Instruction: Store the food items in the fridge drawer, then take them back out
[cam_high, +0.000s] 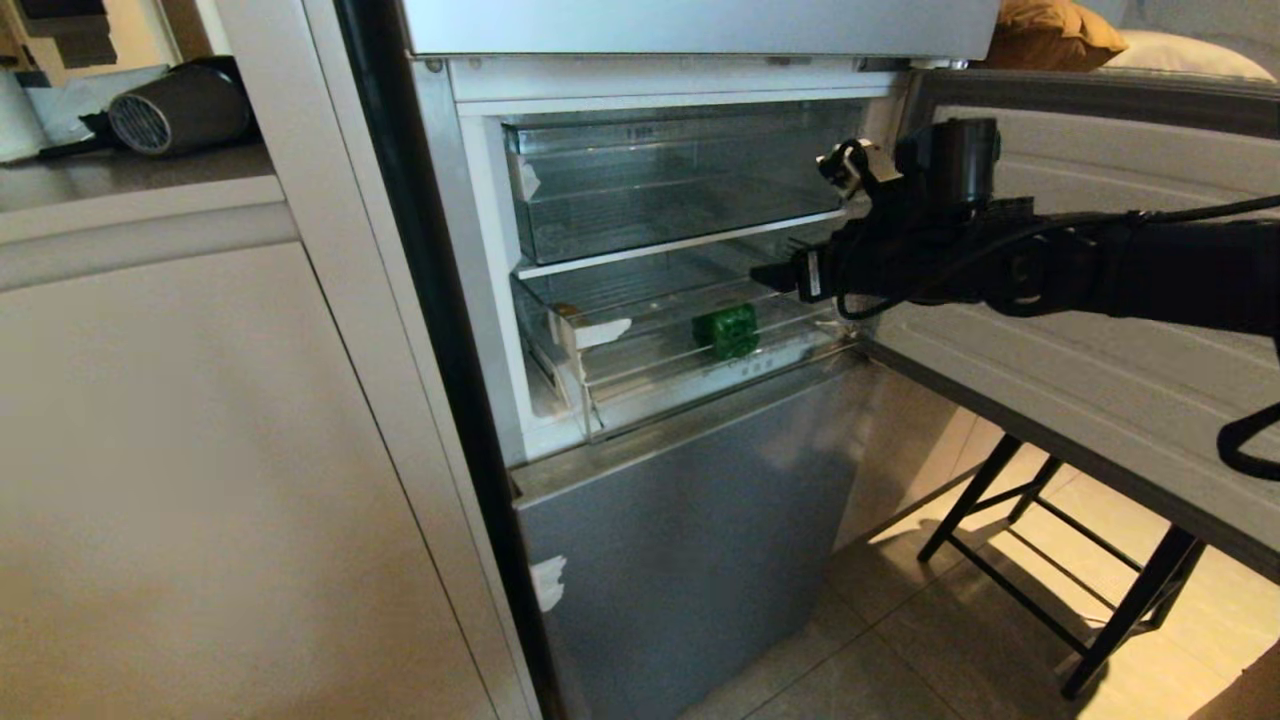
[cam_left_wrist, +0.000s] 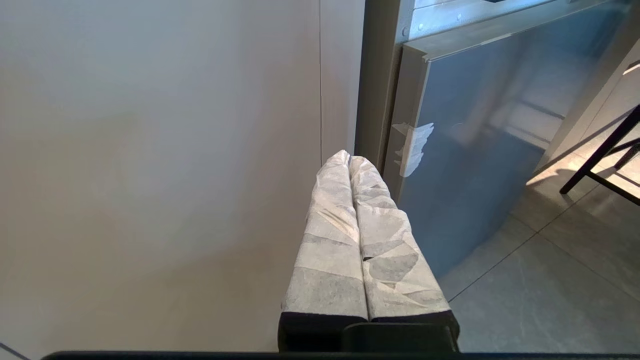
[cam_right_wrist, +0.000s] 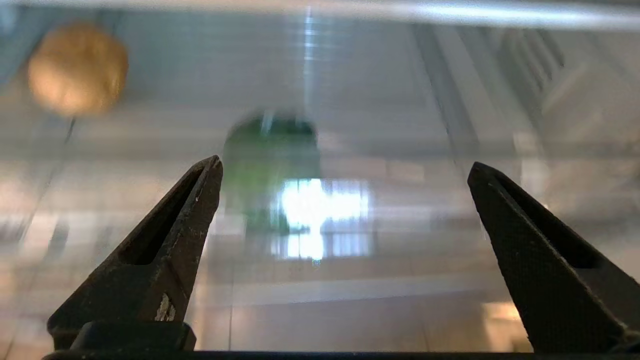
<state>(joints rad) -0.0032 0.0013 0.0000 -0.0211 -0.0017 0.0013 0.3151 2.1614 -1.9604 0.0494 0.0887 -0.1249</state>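
Note:
The fridge drawer (cam_high: 690, 385) is a clear bin in the open fridge, above the silver lower panel (cam_high: 680, 540). Inside it the dark-green pepper (cam_high: 727, 331) sits near the middle. The tan potato (cam_high: 565, 312) lies toward the left end, mostly hidden behind a strip of white tape. My right gripper (cam_high: 778, 276) hovers just in front of and above the drawer's right part, open and empty. In the right wrist view the right gripper (cam_right_wrist: 345, 164) faces the clear drawer wall (cam_right_wrist: 350, 300), with the pepper (cam_right_wrist: 267, 150) and potato (cam_right_wrist: 77, 67) blurred behind it. My left gripper (cam_left_wrist: 350, 159) is shut and empty, low beside the cabinet.
A second clear bin (cam_high: 680, 190) sits above the drawer. The open fridge door (cam_high: 1100, 380) stands on the right, under my right arm. A black-legged stand (cam_high: 1050, 560) is on the tiled floor. Beige cabinet fronts (cam_high: 200, 450) fill the left.

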